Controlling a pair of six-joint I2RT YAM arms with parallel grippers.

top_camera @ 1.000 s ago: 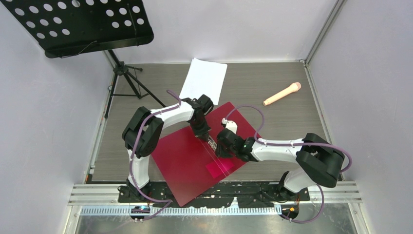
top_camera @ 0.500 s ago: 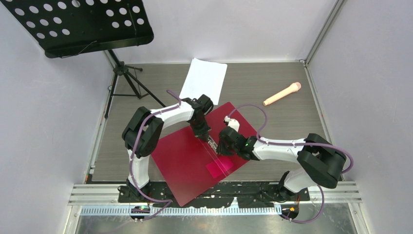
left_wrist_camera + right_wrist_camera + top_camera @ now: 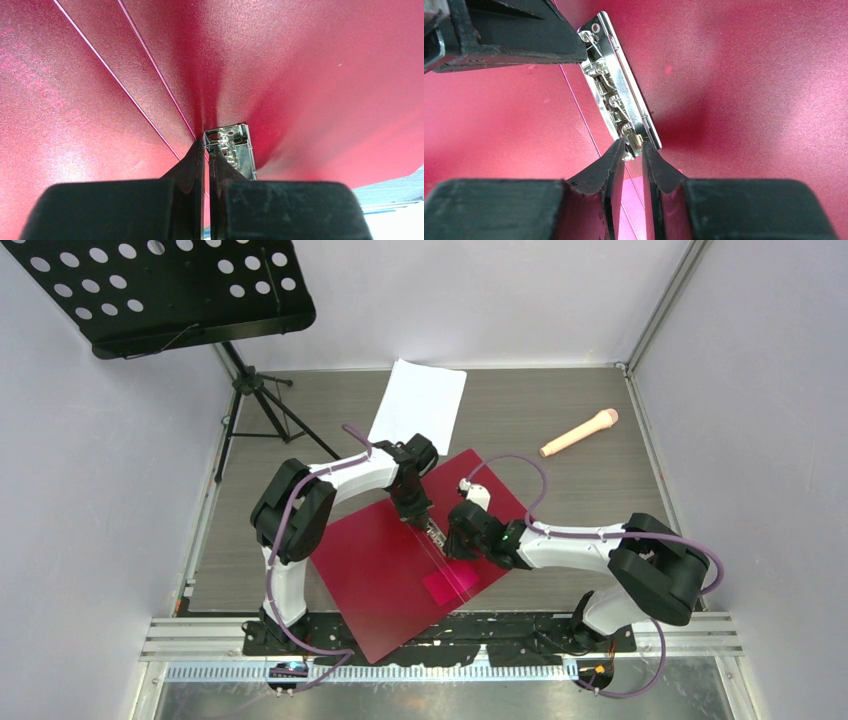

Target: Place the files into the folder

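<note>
Under the left claw [image 3: 414, 517] and the right claw [image 3: 457, 543], the folder [image 3: 370, 580] lay open and flat on the table [image 3: 580, 500]. The left claw had its two fingers pressed almost together, with only a thin slit between them. Its tip touched one end of the metal clip [image 3: 616, 95] on the folder's spine. The right claw pointed at the other end of that clip, and its fingers were closing around a small shiny bit of it. A pink patch [image 3: 447, 584] sat just in front of the right claw. The files [image 3: 420, 405] lay past the left claw, outside the folder, near its far corner.
</note>
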